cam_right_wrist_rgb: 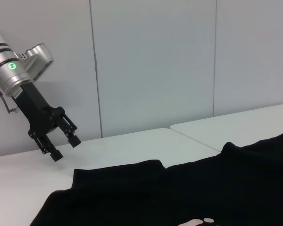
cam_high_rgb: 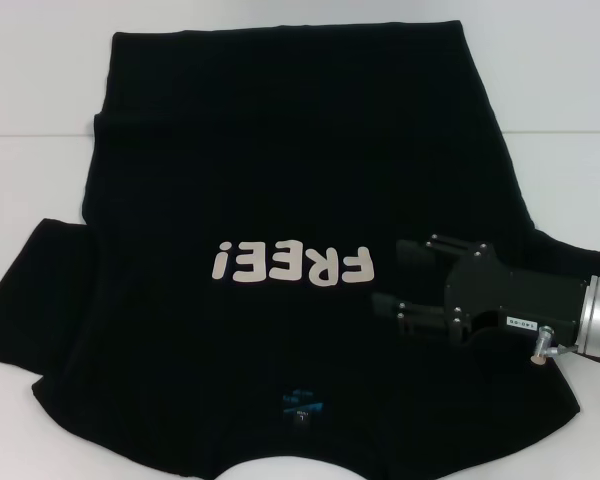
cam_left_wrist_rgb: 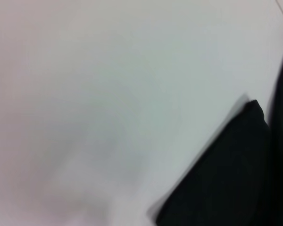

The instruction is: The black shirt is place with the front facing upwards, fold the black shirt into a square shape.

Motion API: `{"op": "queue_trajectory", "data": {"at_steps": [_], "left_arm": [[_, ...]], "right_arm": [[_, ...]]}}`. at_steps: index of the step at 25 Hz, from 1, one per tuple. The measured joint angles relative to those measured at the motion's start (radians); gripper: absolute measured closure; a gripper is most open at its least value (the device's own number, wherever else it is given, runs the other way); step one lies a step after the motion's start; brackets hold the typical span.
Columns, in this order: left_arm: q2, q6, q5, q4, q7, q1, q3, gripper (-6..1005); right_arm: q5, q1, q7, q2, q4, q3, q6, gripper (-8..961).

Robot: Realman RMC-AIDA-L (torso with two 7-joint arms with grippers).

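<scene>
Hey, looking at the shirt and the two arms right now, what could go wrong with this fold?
1. The right pincer hovers open over the black shirt beside the lettering; closing there could pinch mid-fabric rather than an edge, bunching the cloth.
2. The left pincer hangs open in the air beyond the shirt, so a one-sided pull might drag it askew.
3. The collar end runs out of the head view, possibly overhanging the table; it may slide.

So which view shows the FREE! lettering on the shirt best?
The head view: the whole FREE! lettering reads clearly on the black shirt, beside the open right gripper. The right wrist view catches only a sliver of it at the frame edge; the left wrist view shows just a black sleeve.
</scene>
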Motion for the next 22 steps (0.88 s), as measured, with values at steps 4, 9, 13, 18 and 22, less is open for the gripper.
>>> {"op": "queue_trajectory", "data": {"at_steps": [4, 9, 13, 18, 22], "left_arm": [[-0.001, -0.028, 0.020, -0.009, -0.013, -0.011, 0.005, 233], [-0.001, -0.065, 0.033, -0.051, -0.021, -0.021, 0.011, 130], [-0.003, -0.085, 0.033, -0.063, -0.015, -0.023, 0.011, 116], [-0.011, -0.096, 0.033, -0.064, -0.014, -0.028, 0.013, 116], [-0.017, -0.118, 0.034, -0.068, -0.019, -0.028, 0.014, 116]], "right_arm": [[0.000, 0.000, 0.000, 0.001, 0.000, 0.000, 0.000, 147], [0.000, 0.000, 0.000, 0.001, 0.000, 0.000, 0.004, 147], [-0.001, 0.000, 0.000, 0.001, 0.000, 0.000, 0.005, 146], [0.000, 0.000, -0.001, 0.001, 0.000, 0.000, 0.008, 146], [0.000, 0.000, -0.001, 0.001, 0.002, 0.000, 0.010, 147]]}}
